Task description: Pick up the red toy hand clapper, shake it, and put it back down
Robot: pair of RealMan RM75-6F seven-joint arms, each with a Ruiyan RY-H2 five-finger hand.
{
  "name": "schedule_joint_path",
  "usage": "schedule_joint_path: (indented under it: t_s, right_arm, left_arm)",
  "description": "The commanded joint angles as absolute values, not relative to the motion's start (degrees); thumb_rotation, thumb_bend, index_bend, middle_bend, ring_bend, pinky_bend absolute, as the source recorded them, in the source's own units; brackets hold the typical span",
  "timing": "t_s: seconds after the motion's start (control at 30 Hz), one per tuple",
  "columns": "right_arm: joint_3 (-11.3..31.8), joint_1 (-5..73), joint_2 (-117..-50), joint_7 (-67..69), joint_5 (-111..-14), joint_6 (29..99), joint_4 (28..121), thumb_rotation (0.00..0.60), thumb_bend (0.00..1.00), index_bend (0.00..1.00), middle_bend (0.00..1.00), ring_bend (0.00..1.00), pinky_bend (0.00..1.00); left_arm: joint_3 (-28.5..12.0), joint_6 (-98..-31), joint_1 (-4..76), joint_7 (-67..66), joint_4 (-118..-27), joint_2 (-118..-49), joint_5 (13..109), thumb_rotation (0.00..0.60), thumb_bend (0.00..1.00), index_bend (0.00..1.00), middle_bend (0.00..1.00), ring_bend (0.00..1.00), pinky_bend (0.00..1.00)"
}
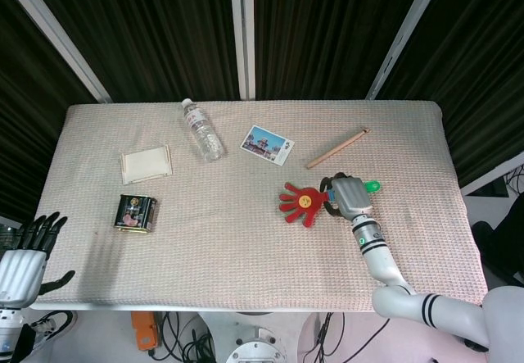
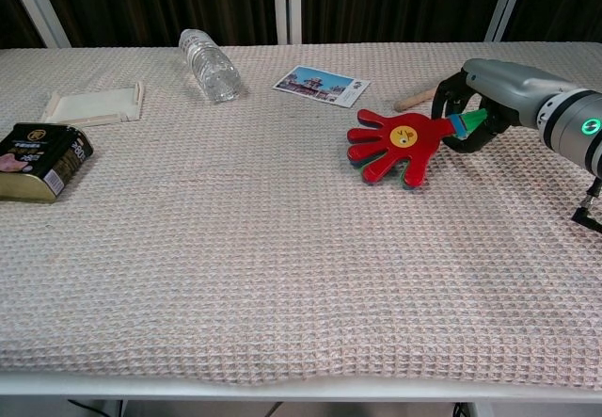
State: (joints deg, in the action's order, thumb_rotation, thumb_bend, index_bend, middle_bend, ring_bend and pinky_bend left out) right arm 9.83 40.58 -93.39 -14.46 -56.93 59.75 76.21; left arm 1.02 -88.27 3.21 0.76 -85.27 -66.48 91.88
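Now the right hand (image 2: 480, 106) grips the green handle of the red clapper (image 2: 390, 147), fingers curled around it; in the chest view the clapper looks lifted slightly off the table (image 2: 235, 248), on the right side near the pencil (image 1: 336, 148). Down at the near left corner, off the table's edge, the left hand (image 1: 24, 256) hangs with fingers spread, holding nothing. Elsewhere lie a bottle (image 1: 201, 130), a postcard (image 1: 268, 144), a tin (image 1: 135, 213) and a white packet (image 1: 146, 165).
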Motion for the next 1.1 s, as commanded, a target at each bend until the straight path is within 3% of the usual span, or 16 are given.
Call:
schedule_joint_path:
  t_s: [0.03,0.13,0.23,0.37,0.47,0.63,0.83,1.1]
  right_arm:
    - [10.54,38.86,-94.54,-9.17,-61.29,62.03,74.37,0.600,0.46,0.72,0.59,0.46,0.62]
    - [10.73,38.34,-94.87,-7.11,-62.80,62.22,73.46,0.600,0.47,0.65,0.64,0.61,0.74]
    - [11.13,37.90,-95.10,-5.09,-64.10,62.52,72.94,0.600,0.47,0.63,0.69,0.68,0.82]
    - [11.90,37.08,-95.20,-0.79,-66.17,63.33,72.88,0.600,0.48,0.65,0.78,0.85,0.92]
    - [12.63,36.49,-95.05,2.23,-67.68,64.37,73.27,0.600,0.48,0.69,0.82,0.90,0.95]
    - [14.55,35.55,-93.84,8.13,-69.49,65.91,76.39,0.600,0.48,0.77,0.86,0.93,0.97]
    - [19.60,33.61,-90.51,23.18,-69.74,66.90,86.49,0.600,0.48,0.79,0.86,0.94,0.97]
    - [30.25,28.51,-77.18,56.31,-62.73,55.25,106.51,0.600,0.48,0.79,0.86,0.94,0.97]
  left_arm:
    - [1.03,-88.31,3.19,0.79,-85.22,-66.51,91.92,0.600,0.13,0.04,0.02,0.00,0.01]
    - [0.99,-88.25,3.13,0.63,-85.36,-66.51,91.67,0.600,0.13,0.04,0.01,0.00,0.01]
    - [0.83,-88.27,3.07,0.38,-85.58,-66.55,91.35,0.600,0.13,0.04,0.01,0.00,0.01]
    - [0.85,-88.12,3.13,0.23,-85.65,-66.59,91.36,0.600,0.13,0.04,0.01,0.00,0.01]
    - [0.85,-87.98,3.23,0.18,-85.71,-66.58,91.41,0.600,0.13,0.04,0.01,0.00,0.01]
    - [0.84,-87.81,3.34,0.02,-85.86,-66.51,91.41,0.600,0.14,0.04,0.01,0.00,0.01]
    - [0.84,-87.79,3.34,-0.03,-85.94,-66.46,91.39,0.600,0.14,0.04,0.01,0.00,0.01]
    - [0.82,-87.70,3.35,0.19,-85.92,-66.30,91.26,0.600,0.14,0.04,0.01,0.00,0.01]
